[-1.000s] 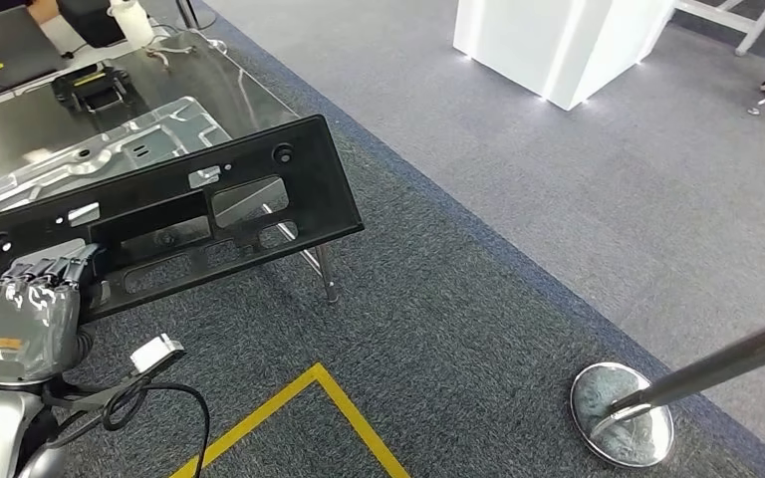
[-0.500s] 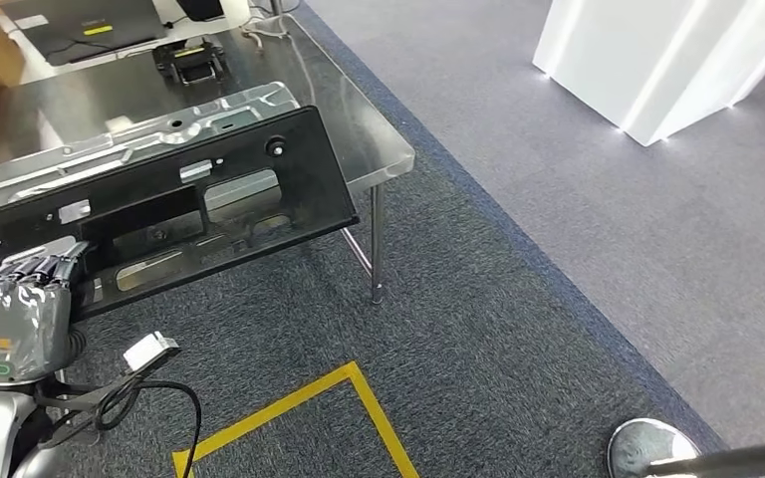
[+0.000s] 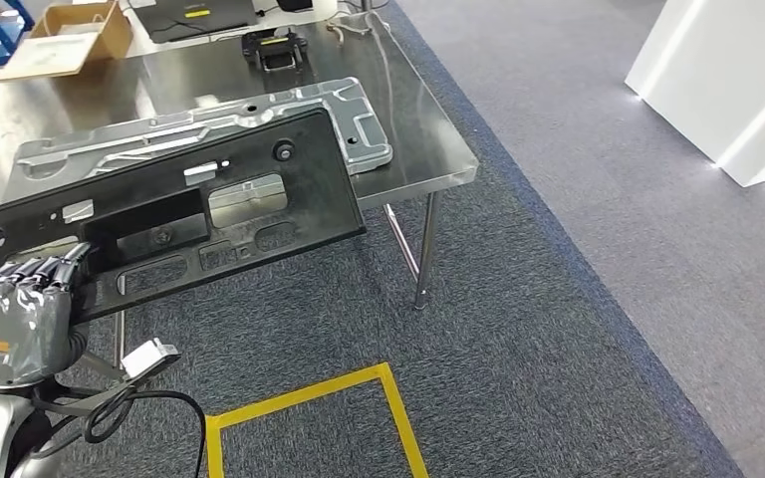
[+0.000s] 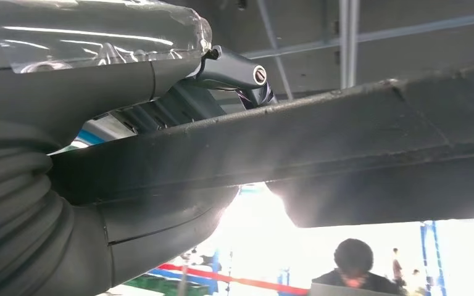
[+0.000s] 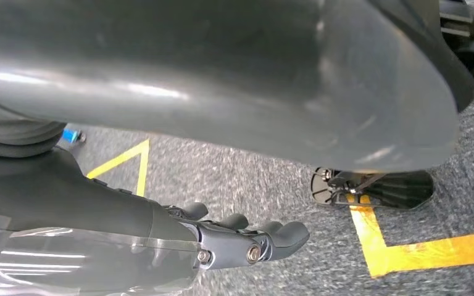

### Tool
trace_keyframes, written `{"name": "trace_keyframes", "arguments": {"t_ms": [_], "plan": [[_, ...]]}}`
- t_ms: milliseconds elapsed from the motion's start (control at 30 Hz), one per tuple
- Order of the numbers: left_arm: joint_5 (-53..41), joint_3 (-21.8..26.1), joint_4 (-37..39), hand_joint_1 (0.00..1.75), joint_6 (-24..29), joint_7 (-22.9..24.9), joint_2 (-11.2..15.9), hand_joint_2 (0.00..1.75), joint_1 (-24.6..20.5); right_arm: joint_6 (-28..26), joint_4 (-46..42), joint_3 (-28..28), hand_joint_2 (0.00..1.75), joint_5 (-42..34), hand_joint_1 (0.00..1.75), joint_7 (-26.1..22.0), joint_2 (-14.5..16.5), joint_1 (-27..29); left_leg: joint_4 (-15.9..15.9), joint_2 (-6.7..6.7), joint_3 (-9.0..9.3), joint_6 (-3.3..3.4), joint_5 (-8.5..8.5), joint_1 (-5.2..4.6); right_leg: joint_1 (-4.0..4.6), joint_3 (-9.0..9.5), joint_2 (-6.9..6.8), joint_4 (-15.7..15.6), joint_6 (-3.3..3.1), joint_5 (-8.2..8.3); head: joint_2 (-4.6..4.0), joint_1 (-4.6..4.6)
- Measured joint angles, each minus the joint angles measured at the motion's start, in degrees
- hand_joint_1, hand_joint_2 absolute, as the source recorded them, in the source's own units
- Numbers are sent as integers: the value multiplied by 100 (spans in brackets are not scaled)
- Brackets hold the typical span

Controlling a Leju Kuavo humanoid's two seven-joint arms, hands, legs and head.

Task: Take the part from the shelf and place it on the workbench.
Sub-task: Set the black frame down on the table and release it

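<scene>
A long black plastic part [image 3: 159,219] with cut-outs is held up by my left hand [image 3: 20,319], which grips its lower edge near the left end. The part hangs tilted over the near edge of the steel workbench [image 3: 428,164], above the bench top and the carpet. In the left wrist view the part's edge [image 4: 345,154] runs across the picture, clamped between my thumb and fingers [image 4: 234,71]. My right hand [image 5: 241,237] hangs above the carpet with its fingers loosely out and nothing in them.
A silver pressed metal panel [image 3: 189,124] lies on the bench behind the black part. Further back are a cardboard box [image 3: 70,35], a laptop [image 3: 194,15] and a black device [image 3: 274,50]. Yellow floor tape [image 3: 309,398] marks the carpet; a white block [image 3: 727,80] stands at right.
The whole view has swung, so the workbench now sits more fully in front and the stanchion base has left the picture. My left hand keeps the same hold on the black part.
</scene>
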Motion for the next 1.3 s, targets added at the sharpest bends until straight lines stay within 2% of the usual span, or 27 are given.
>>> {"name": "trace_keyframes", "arguments": {"t_ms": [67, 100, 133, 200, 233, 267, 333, 367, 400, 433, 467, 500, 567, 633, 700, 733, 767, 833, 867, 900, 933, 967, 1033, 1100, 1133, 1233, 1300], "plan": [[20, 0, 1, 175, 13, -1, -3, 175, -14, -1, 0, 0, 0, 3, 0, -1, 0, -3, -689, 285, 353, 33, 249, -37, 28, 64, -131, 4, 58, -60, 0, 1], [38, 1, 2, 175, 20, -1, -5, 175, -19, -2, 0, 0, 0, 5, 0, -1, -1, -9, -867, 370, 438, 66, 279, -58, 46, 90, -189, 6, 92, -87, 0, 1], [65, 1, 2, 175, 31, -2, -9, 175, -24, -2, 0, 0, 0, 8, 0, -2, -1, -19, -920, 377, 455, 106, 257, -81, 62, 112, -252, 1, 125, -108, 0, 1], [115, 2, 2, 175, 67, -11, -20, 175, -17, -3, 0, 0, 0, 12, 0, -2, -1, -45, -939, 211, 453, 191, 261, -77, 57, 162, -340, -7, 195, -150, 0, 0], [135, 3, 1, 175, 89, -15, -27, 175, -17, -3, 0, 0, 0, 13, 0, -2, -1, -52, -957, 136, 462, 228, 269, -67, 44, 164, -254, 41, 230, -201, 0, 0], [148, 4, 1, 175, 108, -18, -38, 175, -21, -4, 0, 0, 0, 13, 0, -2, -1, -54, -975, 66, 472, 270, 280, -54, 29, 106, -99, 192, 256, -308, 0, 1], [165, 6, 0, 175, 128, -19, -68, 175, -35, -10, 0, 0, 0, 14, 0, -2, -1, -49, -988, -67, 476, 333, 288, -48, 16, -230, 263, 856, 274, -655, 0, 2], [167, 5, 1, 175, 129, -22, -84, 175, -36, -12, 0, 1, 0, 14, 0, -2, -1, -44, -987, -139, 474, 353, 287, -56, 18, -460, 339, 1261, 271, -817, 0, 2], [168, 5, 1, 175, 130, -24, -98, 175, -31, -13, 0, 1, 0, 14, 0, -2, -1, -39, -986, -221, 476, 360, 284, -64, 22, -652, 367, 1564, 268, -886, 0, 2], [169, 4, 2, 175, 130, -27, -108, 175, -27, -11, 0, 2, 0, 14, 0, -1, -1, -34, -984, -309, 482, 364, 281, -72, 23, -756, 377, 1672, 258, -836, 0, 2], [169, 4, 2, 175, 129, -27, -117, 175, -24, -10, 0, 2, 0, 14, 0, -1, -1, -28, -982, -402, 492, 364, 279, -80, 24, -760, 394, 1564, 239, -668, 0, 2], [170, 4, 2, 175, 128, -26, -124, 175, -24, -11, 0, 2, 0, 14, 0, -1, -1, -23, -982, -491, 506, 362, 277, -86, 28, -664, 443, 1258, 209, -420, 0, 2], [173, 4, 2, 175, 119, -22, -137, 175, -30, -14, 1, 1, 0, 14, 0, 1, -13, -13, -972, -649, 514, 342, 266, -93, 27, -385, 708, 484, 125, 6, 0, 2], [179, 6, 3, 175, 104, -20, -150, 175, -33, -12, 2, 0, 0, 14, 0, 2, -27, -15, -965, -782, 494, 284, 257, -80, 39, -238, 858, 100, 74, 124, 0, 1], [187, 10, 4, 175, 93, -23, -157, 175, -21, -11, 3, 0, 0, 14, 0, 2, -24, -34, -971, -896, 475, 208, 258, -61, 38, -196, 736, 41, 48, 120, 0, 1], [192, 16, 4, 175, 88, -26, -157, 175, -11, -16, 2, 0, 0, 14, 0, 2, -22, -40, -937, -840, 458, 175, 232, -66, 24, -167, 677, 2, 28, 130, 0, 1], [198, 21, 4, 175, 83, -29, -157, 175, -11, -23, 1, -1, 0, 9, 0, 2, -19, -41, -824, -709, 407, 147, 153, -74, 7, -136, 614, -40, 6, 143, 0, 1], [210, 31, 4, 175, 73, -33, -161, 175, -22, -53, 0, -8, 0, -20, 0, 1, -18, -32, -270, -335, 154, 90, -168, -74, 1, -91, 508, -87, -28, 148, 0, 1], [214, 32, 4, 175, 70, -33, -163, 175, -26, -66, 0, -16, 0, -39, 0, 1, -17, -29, 112, -221, -27, 61, -348, -55, 6, -84, 457, -85, -38, 139, 0, 1], [217, 33, 5, 175, 67, -33, -168, 175, -21, -78, 0, -24, 0, -54, 0, 0, -16, -26, 431, -164, -180, 32, -461, -31, 7, -79, 413, -81, -38, 129, 0, 1], [218, 33, 5, 175, 62, -31, -171, 175, -10, -84, 0, -31, 0, -64, 0, 0, -16, -25, 586, -137, -253, 7, -474, -8, 4, -74, 375, -74, -30, 116, 0, 1], [217, 33, 6, 175, 55, -29, -173, 175, -3, -85, 0, -36, 0, -70, 0, 1, -16, -24, 528, -123, -217, -17, -383, 15, -4, -65, 342, -63, -15, 99, 0, 0], [217, 34, 7, 175, 31, -18, -174, 175, 2, -88, 0, -40, 0, -80, 0, 2, -15, -26, -160, -86, 149, -49, -16, 50, -24, -36, 297, -27, 34, 49, 0, 0], [217, 39, 9, 175, -1, -5, -177, 175, 3, -94, 0, -48, 0, -87, 0, 2, -15, -33, -784, -58, 487, -20, 182, 37, -14, -24, 277, 23, 100, -5, 0, 1], [217, 42, 10, 175, -12, 1, -180, 175, 8, -98, 0, -52, 0, -88, 0, 2, -16, -36, -911, -54, 549, 7, 197, 34, 4, -28, 273, 42, 108, -24, 0, 1], [216, 46, 15, 175, -23, 9, -191, 175, 24, -105, 0, -72, 0, -89, 0, 2, -16, -38, -937, -81, 554, 62, 198, 27, 23, -25, 277, 40, 44, -28, 0, 2], [215, 47, 15, 175, -25, 10, -196, 175, 24, -108, 0, -81, 0, -89, 0, 2, -16, -38, -937, -86, 556, 90, 186, 10, 14, -8, 277, 5, 40, -19, 0, 2]]}}
